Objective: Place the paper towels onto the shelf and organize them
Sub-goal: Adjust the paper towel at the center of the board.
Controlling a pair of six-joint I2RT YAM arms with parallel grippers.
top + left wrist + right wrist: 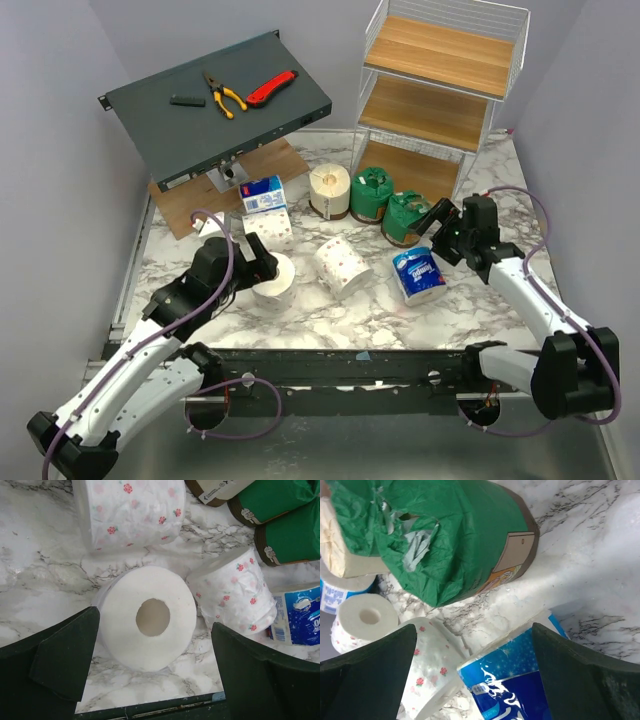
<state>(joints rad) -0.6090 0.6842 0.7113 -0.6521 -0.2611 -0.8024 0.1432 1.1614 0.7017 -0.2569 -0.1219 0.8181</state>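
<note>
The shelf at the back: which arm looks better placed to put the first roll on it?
Probably the right. The right tool hangs open by a green-wrapped roll, next to the shelf. The left tool is open above a white roll, farther from the shelf.

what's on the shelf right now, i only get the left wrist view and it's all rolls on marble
Observer: Nothing. All three tiers of the tall white wire shelf with wooden boards are bare.
Operator: where's the other arm
Observer: The right pincer is open, right beside a green-wrapped paper roll near the foot of the shelf.
Operator: any roll i'm missing
Observer: Yes, a plain cream paper roll stands upright on the marble, just left of the other green-wrapped roll.
</note>
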